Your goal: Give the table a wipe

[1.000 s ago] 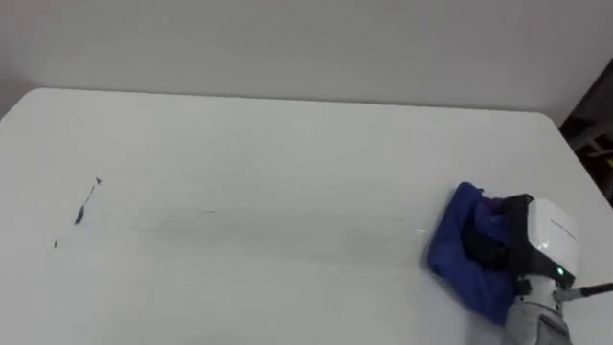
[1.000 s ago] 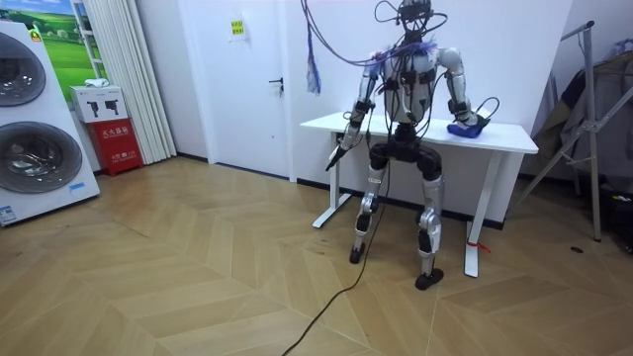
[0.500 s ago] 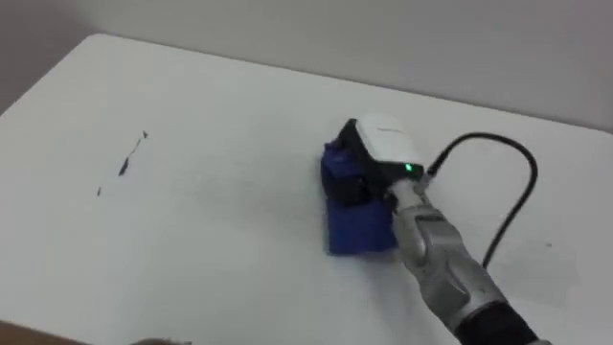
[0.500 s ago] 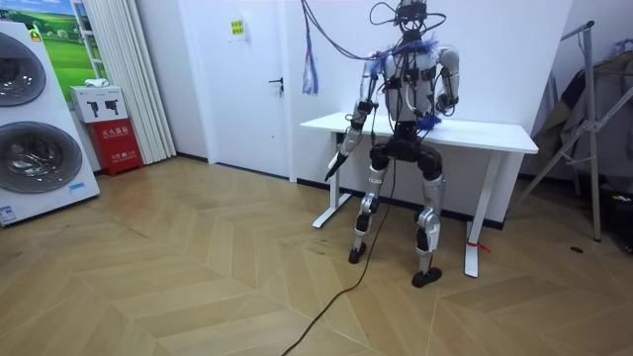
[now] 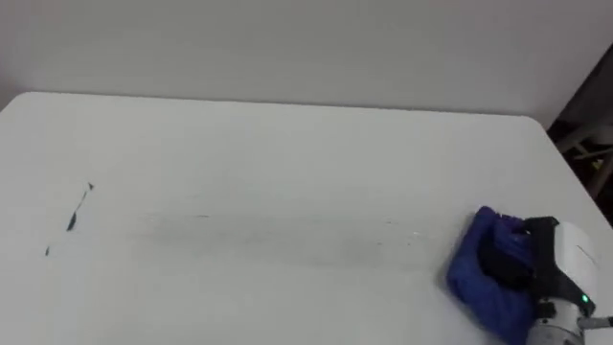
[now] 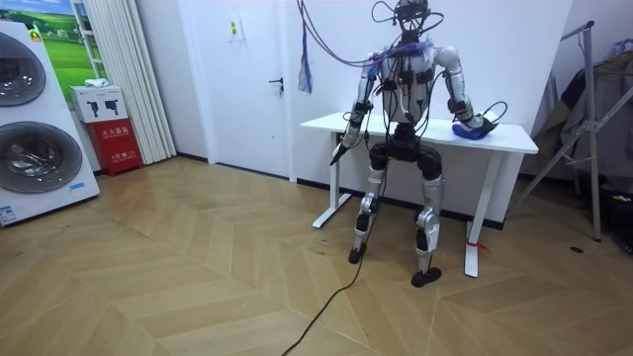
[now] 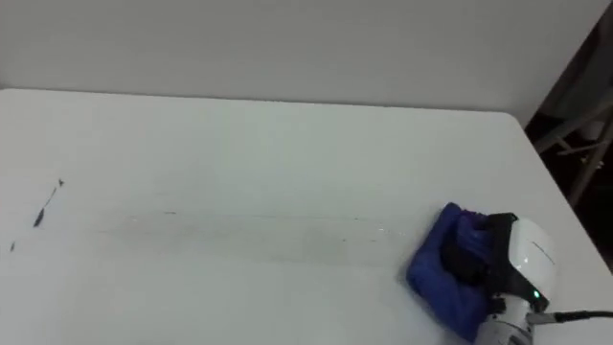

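Now right robot hand (image 5: 563, 257) clutches blue cloth (image 5: 474, 276) at table (image 5: 287, 144) right edge; dark marks (image 5: 77, 211) far left.

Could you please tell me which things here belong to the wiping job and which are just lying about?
Job: table; blue cloth; right hand on the cloth; dark marks at the table's left.
Just about: washing machines; red box; door; idle left hand.

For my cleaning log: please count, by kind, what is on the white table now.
blue cloth: 1
right hand, resting on that cloth: 1
cluster of dark marks: 1
Total: 3
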`<state>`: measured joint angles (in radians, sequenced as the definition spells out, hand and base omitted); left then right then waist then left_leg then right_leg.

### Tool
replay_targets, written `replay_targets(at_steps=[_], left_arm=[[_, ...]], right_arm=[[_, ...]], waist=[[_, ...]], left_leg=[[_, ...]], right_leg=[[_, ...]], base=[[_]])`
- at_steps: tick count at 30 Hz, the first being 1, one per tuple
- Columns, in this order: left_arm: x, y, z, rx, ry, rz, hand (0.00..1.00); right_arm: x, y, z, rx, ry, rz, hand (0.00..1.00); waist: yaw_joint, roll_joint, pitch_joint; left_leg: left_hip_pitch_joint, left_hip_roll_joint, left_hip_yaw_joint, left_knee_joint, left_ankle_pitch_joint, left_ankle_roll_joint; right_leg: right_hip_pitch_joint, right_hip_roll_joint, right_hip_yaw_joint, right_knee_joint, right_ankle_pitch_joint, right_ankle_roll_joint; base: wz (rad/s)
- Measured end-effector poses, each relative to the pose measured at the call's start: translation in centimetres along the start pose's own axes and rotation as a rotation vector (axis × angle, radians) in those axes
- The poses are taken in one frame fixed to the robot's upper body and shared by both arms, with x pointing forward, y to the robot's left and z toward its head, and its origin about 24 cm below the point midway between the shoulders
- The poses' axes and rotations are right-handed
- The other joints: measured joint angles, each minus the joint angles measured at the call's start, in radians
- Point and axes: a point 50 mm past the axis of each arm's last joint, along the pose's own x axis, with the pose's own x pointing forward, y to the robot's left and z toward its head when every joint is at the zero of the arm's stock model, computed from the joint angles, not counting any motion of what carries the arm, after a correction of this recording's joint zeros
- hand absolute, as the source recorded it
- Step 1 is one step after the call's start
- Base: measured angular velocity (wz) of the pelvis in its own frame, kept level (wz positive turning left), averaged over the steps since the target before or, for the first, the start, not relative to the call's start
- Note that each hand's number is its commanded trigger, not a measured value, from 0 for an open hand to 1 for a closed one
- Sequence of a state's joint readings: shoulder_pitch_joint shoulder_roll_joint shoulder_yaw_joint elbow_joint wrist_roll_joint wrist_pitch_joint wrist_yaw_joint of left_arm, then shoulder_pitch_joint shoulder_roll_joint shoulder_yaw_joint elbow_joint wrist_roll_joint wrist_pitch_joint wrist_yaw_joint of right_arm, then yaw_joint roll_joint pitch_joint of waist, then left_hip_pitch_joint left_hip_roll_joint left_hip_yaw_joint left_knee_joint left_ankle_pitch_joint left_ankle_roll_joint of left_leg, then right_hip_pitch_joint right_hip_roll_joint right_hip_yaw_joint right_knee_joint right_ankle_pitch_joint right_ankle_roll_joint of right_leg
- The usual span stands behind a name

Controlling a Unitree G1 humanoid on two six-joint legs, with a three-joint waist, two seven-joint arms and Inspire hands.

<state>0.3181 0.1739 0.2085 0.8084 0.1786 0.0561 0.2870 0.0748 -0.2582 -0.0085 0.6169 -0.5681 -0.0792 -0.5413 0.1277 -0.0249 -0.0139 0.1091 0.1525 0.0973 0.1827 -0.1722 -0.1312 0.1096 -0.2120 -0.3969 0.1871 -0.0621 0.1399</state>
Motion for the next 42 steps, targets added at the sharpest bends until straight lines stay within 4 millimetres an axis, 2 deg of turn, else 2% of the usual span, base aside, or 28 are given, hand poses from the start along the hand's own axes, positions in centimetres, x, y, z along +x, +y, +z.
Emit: replay_targets(at_steps=[2,3,4,5,7,8,9,10,12,13,14,16,17,18,19,20,23,25,27,31,36,39,42], left_arm=[[-0.3,-1.1,0.2,-0.001,-0.003,-0.020,0.00],[-0.5,-1.6,0.2,0.016,-0.007,-0.032,0.00],[-0.5,-2.1,0.5,0.028,-0.013,-0.044,0.00],[-0.5,-2.3,0.6,0.028,-0.016,-0.048,0.00],[-0.6,-2.9,0.7,0.043,-0.011,-0.067,0.00],[-0.6,-3.0,0.8,0.049,-0.013,-0.070,0.00],[-0.6,-3.1,0.9,0.053,-0.011,-0.078,0.00],[-0.5,-2.9,0.6,0.058,0.002,-0.074,0.00],[-0.6,-2.3,-0.6,0.065,0.046,-0.059,0.00],[-0.9,-1.7,-2.3,0.075,0.104,-0.052,0.00],[-1.1,-1.4,-3.1,0.082,0.133,-0.052,0.00],[-1.7,-0.8,-5.2,0.097,0.203,-0.063,0.00],[-1.8,-0.8,-5.6,0.095,0.215,-0.069,0.00],[-2.0,-0.6,-6.1,0.090,0.232,-0.075,0.00],[-2.0,-0.4,-6.3,0.082,0.240,-0.075,0.00],[-2.0,-0.3,-6.3,0.077,0.242,-0.074,0.00],[-1.8,-0.4,-5.7,0.064,0.225,-0.083,0.00],[-1.3,-0.8,-4.2,0.052,0.174,-0.093,0.00],[-0.9,-0.9,-2.8,0.039,0.128,-0.088,0.00],[-0.3,-1.4,0.0,0.002,0.046,-0.073,0.00],[-0.3,-2.8,1.8,-0.040,-0.003,-0.097,0.00],[-0.5,-3.2,1.9,-0.051,-0.014,-0.110,0.00],[-0.6,-3.0,1.1,-0.047,0.001,-0.106,0.00]], right_arm=[[0.7,0.5,1.6,-0.030,-0.026,0.032,1.00],[1.4,0.8,3.3,-0.048,-0.064,0.067,1.00],[1.6,1.3,5.7,-0.084,-0.138,0.113,1.00],[1.6,1.6,7.1,-0.099,-0.187,0.133,1.00],[1.5,3.2,13.9,-0.154,-0.415,0.220,1.00],[1.3,3.5,15.5,-0.159,-0.465,0.236,1.00],[1.1,3.8,18.1,-0.168,-0.548,0.256,1.00],[0.9,3.7,19.8,-0.174,-0.607,0.265,1.00],[1.0,3.2,21.0,-0.182,-0.652,0.251,1.00],[1.1,3.2,20.9,-0.196,-0.652,0.243,1.00],[1.3,3.3,20.5,-0.208,-0.642,0.246,1.00],[1.8,3.8,17.1,-0.254,-0.541,0.278,1.00],[1.8,3.8,16.3,-0.230,-0.516,0.275,1.00],[1.5,3.5,15.3,-0.211,-0.501,0.251,0.83],[1.2,3.6,14.0,-0.203,-0.477,0.248,0.57],[1.0,3.6,13.6,-0.196,-0.474,0.245,0.00],[0.3,3.8,12.0,-0.151,-0.440,0.236,0.00],[0.2,4.0,11.4,-0.126,-0.413,0.232,0.00],[0.2,4.2,10.7,-0.119,-0.383,0.237,0.00],[-0.1,4.2,10.1,-0.106,-0.367,0.242,0.00],[-0.3,4.3,10.2,-0.119,-0.384,0.236,0.00],[-0.5,4.2,10.2,-0.129,-0.393,0.224,0.00],[-0.5,4.1,10.2,-0.136,-0.401,0.218,0.00]], waist=[[0.021,0.000,0.0015],[0.041,-0.001,0.0030],[0.064,-0.001,0.0037],[0.076,-0.001,0.0049],[0.134,-0.001,0.0109],[0.144,-0.002,0.0144],[0.167,-0.007,0.0174],[0.203,-0.010,0.0201],[0.231,-0.018,0.0196],[0.232,-0.019,0.0204],[0.231,-0.020,0.0198],[0.229,-0.020,0.0199],[0.228,-0.019,0.0208],[0.213,-0.017,0.0211],[0.195,-0.015,0.0217],[0.185,-0.013,0.0226],[0.145,0.001,0.0171],[0.109,0.011,0.0136],[0.092,0.014,0.0125],[0.074,0.014,0.0120],[0.068,0.013,0.0117],[0.069,0.011,0.0116],[0.069,0.008,0.0108]], left_leg=[[-0.002,0.000,-0.004,0.000,0.001,0.001],[-0.003,0.001,-0.004,0.000,0.001,0.001],[-0.012,0.006,-0.004,0.001,0.002,-0.001],[-0.015,0.007,-0.006,0.000,0.003,-0.002],[-0.030,0.009,-0.037,-0.003,0.002,-0.002],[-0.037,0.009,-0.051,-0.003,0.003,-0.003],[-0.048,0.007,-0.068,-0.001,0.004,-0.005],[-0.056,0.007,-0.081,-0.001,0.004,-0.005],[-0.067,0.001,-0.103,0.002,0.005,-0.001],[-0.065,-0.004,-0.114,0.000,0.008,0.004],[-0.062,-0.007,-0.118,-0.001,0.007,0.006],[-0.048,-0.020,-0.131,-0.009,0.002,0.014],[-0.044,-0.022,-0.131,-0.012,0.001,0.016],[-0.042,-0.026,-0.131,-0.012,-0.002,0.019],[-0.037,-0.030,-0.131,-0.015,-0.002,0.021],[-0.030,-0.031,-0.131,-0.017,-0.003,0.022],[-0.010,-0.033,-0.130,-0.021,-0.009,0.024],[-0.009,-0.033,-0.129,-0.018,-0.010,0.024],[-0.010,-0.033,-0.126,-0.018,-0.010,0.024],[-0.010,-0.033,-0.118,-0.015,-0.015,0.025],[-0.009,-0.033,-0.115,-0.016,-0.016,0.025],[-0.008,-0.033,-0.113,-0.019,-0.018,0.026],[-0.005,-0.033,-0.110,-0.019,-0.020,0.027]], right_leg=[[-0.016,0.008,0.018,0.003,0.008,-0.012],[-0.037,0.015,0.043,0.014,0.012,-0.018],[-0.057,0.024,0.057,0.019,0.016,-0.024],[-0.065,0.029,0.061,0.018,0.020,-0.029],[-0.097,0.047,0.067,0.020,0.029,-0.044],[-0.100,0.050,0.066,0.019,0.029,-0.044],[-0.109,0.053,0.064,0.016,0.027,-0.045],[-0.109,0.054,0.060,0.012,0.023,-0.045],[-0.103,0.053,0.058,0.004,0.019,-0.044],[-0.089,0.050,0.046,-0.006,0.018,-0.042],[-0.081,0.046,0.039,-0.007,0.016,-0.039],[-0.053,0.035,0.022,-0.016,0.007,-0.026],[-0.048,0.033,0.021,-0.018,0.006,-0.024],[-0.040,0.028,0.014,-0.019,0.002,-0.019],[-0.031,0.024,0.011,-0.020,-0.001,-0.014],[-0.024,0.024,0.011,-0.022,-0.003,-0.011],[-0.003,0.023,0.015,-0.024,-0.010,-0.005],[-0.002,0.023,0.015,-0.025,-0.010,-0.005],[-0.005,0.023,0.018,-0.022,-0.010,-0.005],[-0.011,0.023,0.029,-0.021,-0.010,-0.005],[-0.014,0.023,0.032,-0.019,-0.010,-0.005],[-0.015,0.023,0.031,-0.019,-0.010,-0.005],[-0.015,0.023,0.030,-0.019,-0.010,-0.005]], base=[[-0.34],[-0.45],[-0.45],[-0.44],[-0.31],[0.00],[0.19],[0.20],[0.32],[0.34],[0.35],[0.26],[0.14],[0.16],[0.16],[0.13],[0.01],[0.00],[-0.05],[-0.07],[-0.01],[-0.01],[-0.03]])
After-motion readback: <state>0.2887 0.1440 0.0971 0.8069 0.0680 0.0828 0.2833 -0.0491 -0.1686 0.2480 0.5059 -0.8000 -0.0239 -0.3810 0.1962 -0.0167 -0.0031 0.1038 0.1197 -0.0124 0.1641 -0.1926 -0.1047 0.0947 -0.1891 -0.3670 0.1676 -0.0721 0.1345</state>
